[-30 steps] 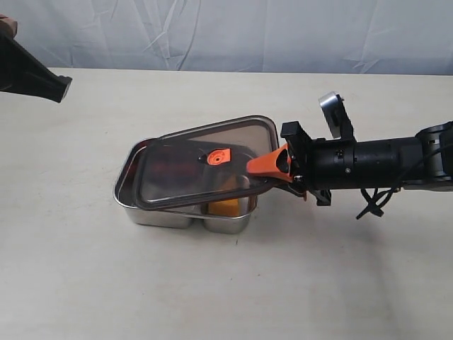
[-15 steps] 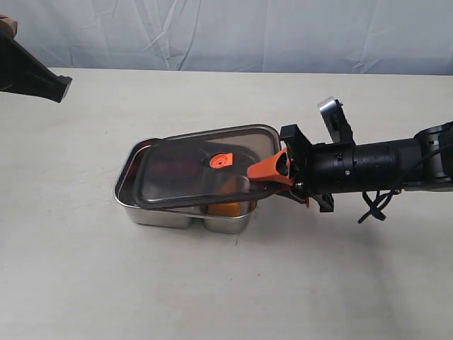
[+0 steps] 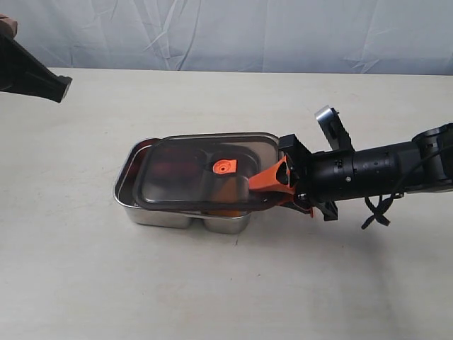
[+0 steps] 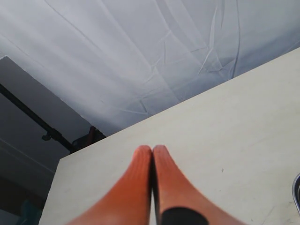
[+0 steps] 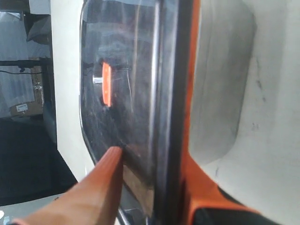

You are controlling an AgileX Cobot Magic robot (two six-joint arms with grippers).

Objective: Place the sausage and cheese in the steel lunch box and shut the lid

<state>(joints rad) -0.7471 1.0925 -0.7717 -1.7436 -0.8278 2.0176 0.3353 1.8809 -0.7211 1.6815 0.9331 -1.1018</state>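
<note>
The steel lunch box (image 3: 161,215) sits mid-table. The dark lid (image 3: 184,178) with its orange valve tab (image 3: 225,167) lies nearly level over it, shifted a little right, so the box's left rim shows. My right gripper (image 3: 265,185) is part open around the lid's right edge. The right wrist view shows the lid (image 5: 126,70) at a slant between the right gripper's (image 5: 154,159) orange fingers, steel box (image 5: 220,93) beside it. Through the lid the cheese (image 3: 228,190) shows as a dim orange patch; a reddish blur (image 3: 166,173) may be the sausage. The left gripper (image 4: 152,152) is shut, empty.
The left arm (image 3: 35,78) hangs raised at the far left edge, well away from the box. Bare cream table (image 3: 212,283) surrounds the box on all sides. A white cloth backdrop (image 3: 248,35) runs behind the table's far edge.
The right gripper has sunk and brought the lid from a tilt, far edge raised, down to almost flat on the box. The left arm has not moved.
</note>
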